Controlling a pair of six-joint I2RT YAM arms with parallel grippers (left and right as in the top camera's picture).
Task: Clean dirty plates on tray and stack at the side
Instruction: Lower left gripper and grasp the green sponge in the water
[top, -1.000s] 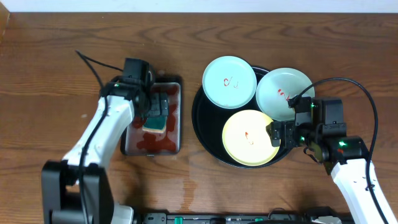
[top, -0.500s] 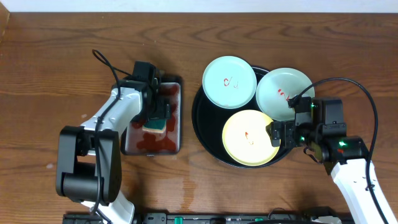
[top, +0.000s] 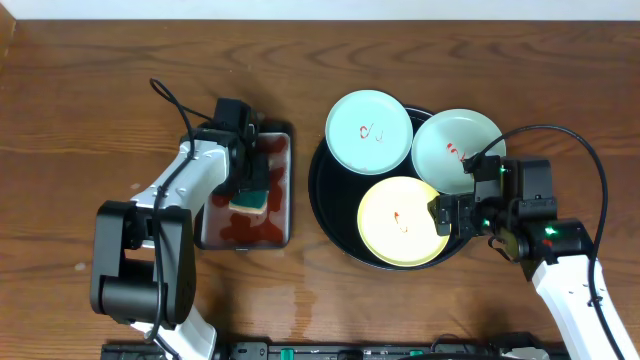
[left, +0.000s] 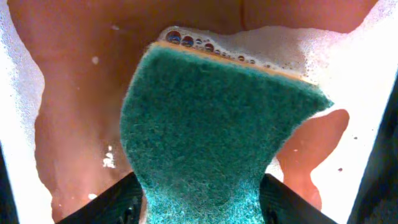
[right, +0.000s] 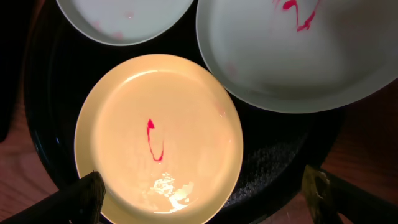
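Note:
Three plates lie on the round black tray (top: 322, 196): a pale blue one (top: 369, 131) at the back left, another (top: 458, 150) at the back right, and a pale yellow one (top: 402, 221) in front, each with a red smear. My left gripper (left: 202, 202) is down in the pan and shut on a green sponge (left: 217, 124), which is pinched to a narrow waist between both fingers. My right gripper (right: 202, 199) hangs open over the near edge of the yellow plate (right: 158, 137), one finger on each side, holding nothing.
The sponge (top: 248, 200) sits in a rectangular black pan (top: 245, 236) of reddish, foamy liquid, left of the tray. Bare wooden table lies around both. A black cable loops behind each arm.
My left arm came down into the pan and its jaws closed on the sponge. The right arm and the plates have not moved.

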